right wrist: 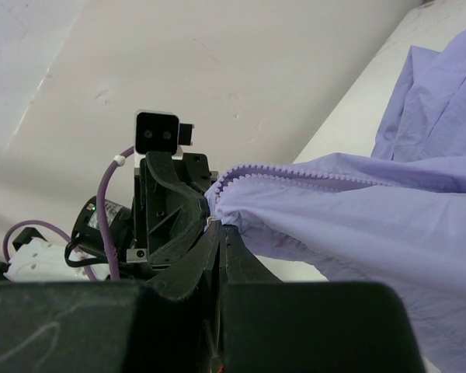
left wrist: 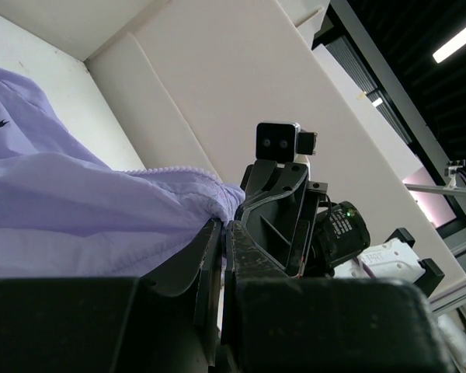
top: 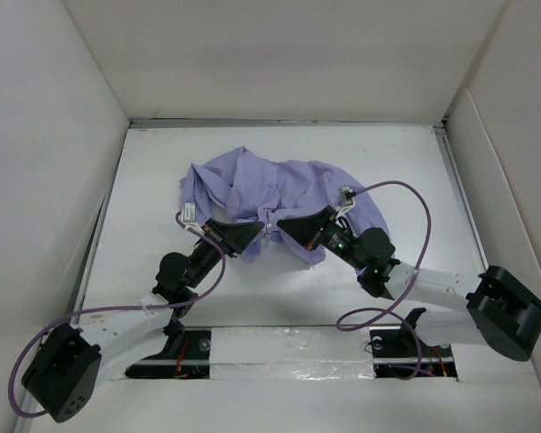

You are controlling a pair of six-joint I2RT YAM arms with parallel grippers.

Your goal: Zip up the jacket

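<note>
The lavender jacket (top: 270, 189) lies crumpled in the middle of the white table. My left gripper (top: 257, 231) and right gripper (top: 279, 222) meet tip to tip at its near edge. In the left wrist view the left gripper (left wrist: 222, 227) is shut, pinching the jacket (left wrist: 78, 194) hem at the zipper end. In the right wrist view the right gripper (right wrist: 222, 227) is shut on the jacket (right wrist: 357, 217) where a row of zipper teeth (right wrist: 295, 172) ends. A small metal piece shows at its tips. The fabric at the grippers is lifted high off the table.
White walls (top: 72, 135) enclose the table on the left, back and right. Purple cables (top: 406, 194) loop from both arms. The arm bases (top: 63, 370) sit at the near edge. Each wrist view shows the other gripper facing it.
</note>
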